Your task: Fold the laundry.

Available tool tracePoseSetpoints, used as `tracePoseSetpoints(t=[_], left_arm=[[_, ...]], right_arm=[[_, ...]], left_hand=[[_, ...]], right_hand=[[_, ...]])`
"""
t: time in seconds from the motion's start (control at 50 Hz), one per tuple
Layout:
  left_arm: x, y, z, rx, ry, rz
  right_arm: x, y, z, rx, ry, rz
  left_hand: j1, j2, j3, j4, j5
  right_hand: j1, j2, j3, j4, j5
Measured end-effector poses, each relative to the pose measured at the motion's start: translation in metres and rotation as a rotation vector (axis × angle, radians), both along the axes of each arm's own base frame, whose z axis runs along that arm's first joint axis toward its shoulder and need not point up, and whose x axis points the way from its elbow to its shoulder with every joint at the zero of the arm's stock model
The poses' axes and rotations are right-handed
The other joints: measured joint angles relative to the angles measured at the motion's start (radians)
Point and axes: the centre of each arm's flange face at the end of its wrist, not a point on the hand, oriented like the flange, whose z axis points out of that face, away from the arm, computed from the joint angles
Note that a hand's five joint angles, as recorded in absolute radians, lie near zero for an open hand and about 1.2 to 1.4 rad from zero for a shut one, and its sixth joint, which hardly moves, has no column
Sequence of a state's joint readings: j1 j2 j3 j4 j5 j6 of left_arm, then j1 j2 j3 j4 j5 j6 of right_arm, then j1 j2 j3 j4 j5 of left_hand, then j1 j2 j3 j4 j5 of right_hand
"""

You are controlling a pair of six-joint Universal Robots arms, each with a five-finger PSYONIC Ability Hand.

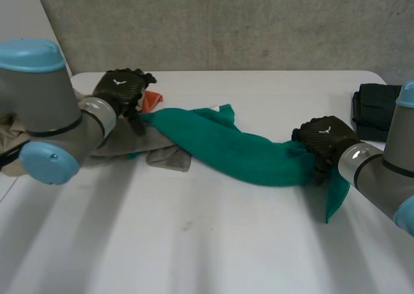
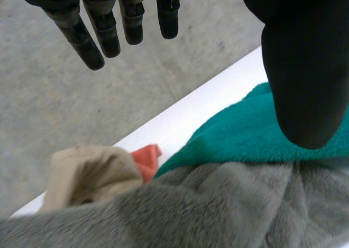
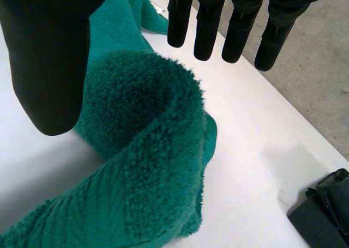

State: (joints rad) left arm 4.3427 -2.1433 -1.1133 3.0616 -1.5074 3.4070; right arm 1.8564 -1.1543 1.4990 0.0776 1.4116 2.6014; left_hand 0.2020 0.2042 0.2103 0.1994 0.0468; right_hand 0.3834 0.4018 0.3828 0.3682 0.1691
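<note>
One white table carries everything. Its near half is bare, and we judge that is where a fold would be laid out. Across the middle runs the towel, green and twisted into a long rope from the pile at the left to the right arm's side, with one tail trailing beyond. It is far from flat, so we take the folding as barely begun.

At the left a grey cloth lies partly over the towel's end, beside a beige cloth at the table's edge. Both look like laundry waiting its turn. A dark stack sits well apart at the far right, seemingly folded and set aside.

The right robot hand is on the towel's right end. Its fingers are straight and spread from the thumb, and the towel humps up in the gap, not pinched as far as we see. The left robot hand hovers over the towel's other end with its fingers straight, holding nothing. Smallest, an orange cloth peeks out just beside it.
</note>
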Motion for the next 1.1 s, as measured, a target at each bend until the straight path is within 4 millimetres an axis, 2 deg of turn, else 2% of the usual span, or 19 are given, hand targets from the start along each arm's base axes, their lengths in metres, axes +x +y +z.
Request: tracePoseSetpoints(t=[0.08,0.14,0.22,0.36,0.38,0.42,0.44,0.46,0.5,0.56,0.58,0.6,0.72,0.8,0.9,1.02,1.04,1.08,1.1], left_arm=[[0.013,0.006,0.006,0.026,-0.06,0.056],[0.023,0.007,0.001,0.049,-0.131,0.088],[0.032,0.0,-0.014,0.064,-0.215,0.102],[0.036,-0.024,-0.054,0.073,-0.306,0.094],[0.036,-0.028,-0.059,0.073,-0.311,0.096],[0.035,-0.033,-0.064,0.07,-0.314,0.101],[0.035,-0.035,-0.065,0.067,-0.313,0.104],[0.035,-0.038,-0.064,0.056,-0.309,0.112],[0.035,-0.041,-0.061,0.04,-0.3,0.122],[0.039,-0.046,-0.042,-0.018,-0.262,0.158],[0.039,-0.046,-0.042,-0.018,-0.262,0.158],[0.045,-0.05,-0.019,-0.08,-0.214,0.196],[0.078,-0.069,0.054,-0.296,-0.072,0.334],[0.11,-0.089,0.085,-0.375,-0.051,0.434],[0.149,-0.119,0.094,-0.358,-0.078,0.556],[0.165,-0.141,0.076,-0.313,-0.11,0.602],[0.164,-0.145,0.071,-0.306,-0.118,0.598],[0.16,-0.148,0.062,-0.298,-0.136,0.586],[0.158,-0.149,0.06,-0.296,-0.144,0.58]], right_arm=[[0.002,0.002,-0.004,0.002,0.013,0.009],[0.003,0.002,-0.009,-0.002,0.037,0.022],[0.004,0.0,-0.018,-0.018,0.067,0.03],[0.006,-0.009,-0.034,-0.068,0.09,0.016],[0.006,-0.01,-0.036,-0.076,0.091,0.013],[0.006,-0.012,-0.038,-0.083,0.091,0.011],[0.006,-0.012,-0.039,-0.085,0.09,0.01],[0.007,-0.013,-0.04,-0.087,0.09,0.01],[0.007,-0.013,-0.041,-0.088,0.09,0.01],[0.007,-0.013,-0.042,-0.087,0.092,0.011],[0.007,-0.013,-0.042,-0.087,0.092,0.011],[0.007,-0.013,-0.042,-0.085,0.094,0.012],[0.008,-0.011,-0.04,-0.08,0.096,0.016],[0.009,-0.008,-0.039,-0.069,0.098,0.024],[0.013,-0.002,-0.042,-0.044,0.106,0.043],[0.016,0.003,-0.043,-0.031,0.112,0.055],[0.016,0.003,-0.043,-0.03,0.113,0.056],[0.016,0.003,-0.043,-0.03,0.112,0.056],[0.016,0.004,-0.043,-0.03,0.112,0.056]], left_hand=[[0.0,0.0,0.0,0.0,0.0],[0.0,0.0,0.0,0.0,0.0],[0.0,0.0,0.0,0.0,0.0],[0.003,0.002,0.002,0.002,0.003],[0.061,0.049,0.048,0.05,0.048],[0.556,0.491,0.484,0.495,0.477],[0.556,0.491,0.484,0.495,0.477],[0.768,0.706,0.694,0.708,0.684],[0.904,0.958,0.936,0.958,0.9],[0.904,0.984,0.967,0.991,0.91],[0.904,0.984,0.967,0.991,0.91],[0.931,0.986,0.969,0.992,0.915],[0.936,0.986,0.969,0.993,0.917],[0.936,0.986,0.969,0.993,0.917],[0.936,0.986,0.969,0.994,0.917],[0.924,0.961,0.946,0.966,0.908],[0.873,0.899,0.888,0.903,0.87],[0.493,0.541,0.558,0.569,0.543],[0.418,0.477,0.474,0.504,0.479]], right_hand=[[-0.003,0.0,-0.016,-0.003,-0.012],[-0.003,0.0,-0.016,-0.003,-0.011],[0.032,0.019,0.027,0.036,0.071],[0.318,0.293,0.316,0.318,0.345],[0.501,0.486,0.504,0.514,0.541],[0.721,0.722,0.73,0.736,0.76],[0.743,0.754,0.762,0.778,0.8],[0.746,0.776,0.796,0.814,0.824],[0.746,0.776,0.803,0.824,0.827],[0.746,0.776,0.804,0.825,0.827],[0.746,0.776,0.804,0.825,0.827],[0.746,0.776,0.804,0.825,0.827],[0.746,0.776,0.804,0.826,0.827],[0.746,0.776,0.804,0.827,0.827],[0.746,0.776,0.804,0.827,0.827],[0.746,0.776,0.804,0.827,0.827],[0.746,0.776,0.804,0.827,0.827],[0.746,0.776,0.804,0.827,0.827],[0.746,0.776,0.804,0.827,0.827]])
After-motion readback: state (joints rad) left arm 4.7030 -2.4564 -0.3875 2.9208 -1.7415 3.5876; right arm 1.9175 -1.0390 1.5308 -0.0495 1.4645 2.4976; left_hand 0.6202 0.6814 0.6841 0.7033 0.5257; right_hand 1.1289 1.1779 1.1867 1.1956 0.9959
